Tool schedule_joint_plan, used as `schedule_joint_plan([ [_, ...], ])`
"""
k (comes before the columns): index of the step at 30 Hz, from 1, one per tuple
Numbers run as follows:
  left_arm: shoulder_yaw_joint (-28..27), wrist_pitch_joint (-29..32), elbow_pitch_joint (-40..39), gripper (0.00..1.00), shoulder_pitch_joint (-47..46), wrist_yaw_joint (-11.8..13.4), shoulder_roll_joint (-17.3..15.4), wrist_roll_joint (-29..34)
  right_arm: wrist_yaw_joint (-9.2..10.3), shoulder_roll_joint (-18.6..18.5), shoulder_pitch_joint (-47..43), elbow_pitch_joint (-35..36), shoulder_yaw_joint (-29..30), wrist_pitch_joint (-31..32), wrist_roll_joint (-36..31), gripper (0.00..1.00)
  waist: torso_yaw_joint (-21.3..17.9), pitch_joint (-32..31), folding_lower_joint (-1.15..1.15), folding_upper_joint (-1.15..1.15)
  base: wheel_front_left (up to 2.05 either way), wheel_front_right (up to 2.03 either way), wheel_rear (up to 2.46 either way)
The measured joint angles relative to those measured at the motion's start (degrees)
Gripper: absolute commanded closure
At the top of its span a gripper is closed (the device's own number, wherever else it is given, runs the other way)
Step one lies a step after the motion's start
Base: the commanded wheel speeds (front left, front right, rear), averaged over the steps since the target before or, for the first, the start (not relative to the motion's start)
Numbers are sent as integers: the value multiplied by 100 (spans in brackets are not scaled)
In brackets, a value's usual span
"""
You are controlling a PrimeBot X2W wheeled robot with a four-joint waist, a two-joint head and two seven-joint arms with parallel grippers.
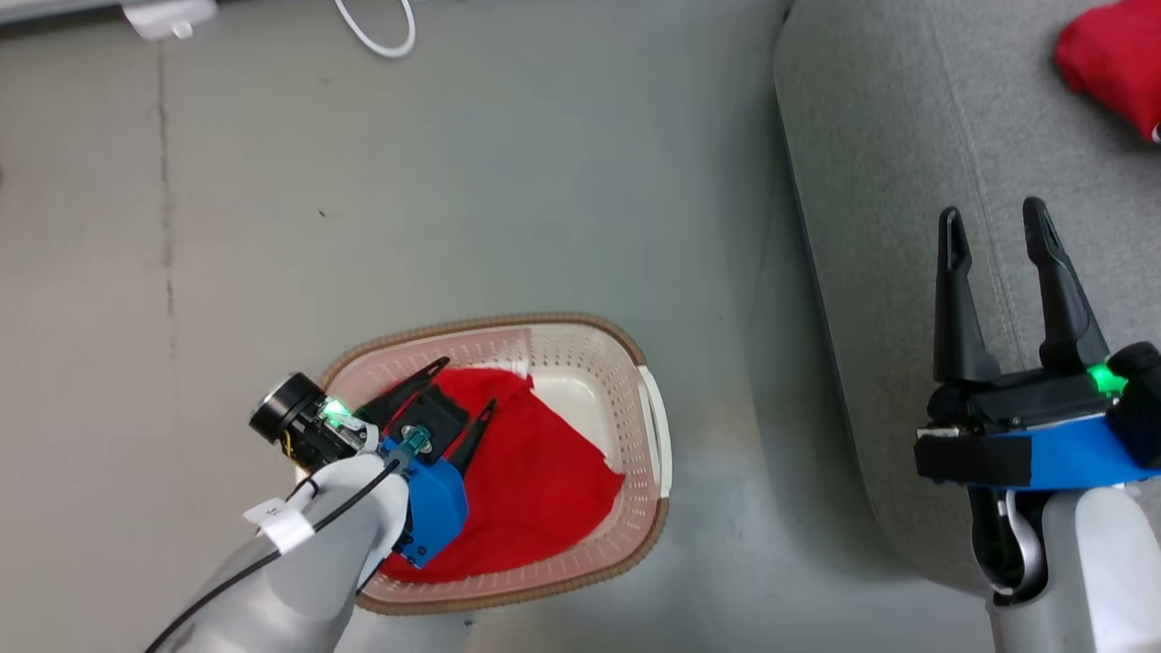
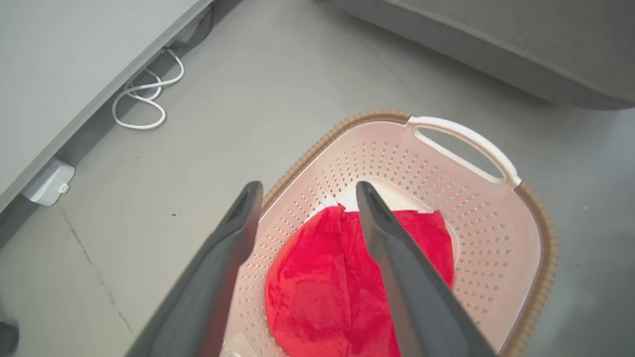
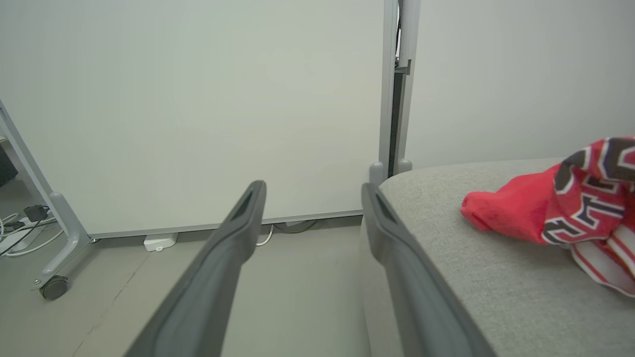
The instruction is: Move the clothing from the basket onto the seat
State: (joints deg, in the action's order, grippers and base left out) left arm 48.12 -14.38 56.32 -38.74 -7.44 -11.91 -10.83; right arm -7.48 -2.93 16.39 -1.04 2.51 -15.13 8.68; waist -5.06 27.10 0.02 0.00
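Observation:
A plain red garment [image 1: 535, 494] [image 2: 322, 287] lies inside the cream perforated basket [image 1: 648, 426] [image 2: 496, 238] on the floor. My left gripper [image 1: 467, 385] [image 2: 307, 191] hangs open just above that clothing, fingers spread over it, holding nothing. A second red garment with black-and-white lettering and white stripes [image 1: 1116, 59] [image 3: 570, 208] rests on the light-grey seat [image 1: 907, 181] [image 3: 471, 277]. Above the seat's left edge, my right gripper [image 1: 996, 227] [image 3: 312, 191] stands open and empty, well short of the lettered garment.
A pale partition panel [image 3: 198, 109] on a wheeled frame [image 3: 54, 285] stands behind the floor area. White cables [image 1: 381, 32] [image 2: 144, 99] and a white box [image 2: 47, 183] lie along its base. Grey floor [image 1: 453, 181] separates basket and seat.

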Motion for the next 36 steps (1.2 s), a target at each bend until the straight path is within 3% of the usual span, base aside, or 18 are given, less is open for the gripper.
schedule_joint_plan([
  [7, 877, 237, 623, 0, -524, 0, 62, -234, 0, 1, 269, 115, -32, 0, 5, 0, -133, 600, 0, 0, 0, 0, 0],
  [14, 1979, 945, 1210, 0, -1089, -1, 83, -368, 0, 1, 510, 365, -46, 1, -13, 0, -254, 1343, 0, 0, 0, 0, 0],
  [18, 2286, 1184, 1289, 0, -1238, -1, 55, -390, 0, 0, 604, 469, -41, 0, -13, 0, -290, 1613, 0, 0, 0, 0, 0],
  [36, 2522, 1861, 1479, 0, -2001, -1, -63, 232, 0, 1, 809, 1152, -109, 1, -230, 0, -471, 3027, -1, 0, 0, 0, 0],
])
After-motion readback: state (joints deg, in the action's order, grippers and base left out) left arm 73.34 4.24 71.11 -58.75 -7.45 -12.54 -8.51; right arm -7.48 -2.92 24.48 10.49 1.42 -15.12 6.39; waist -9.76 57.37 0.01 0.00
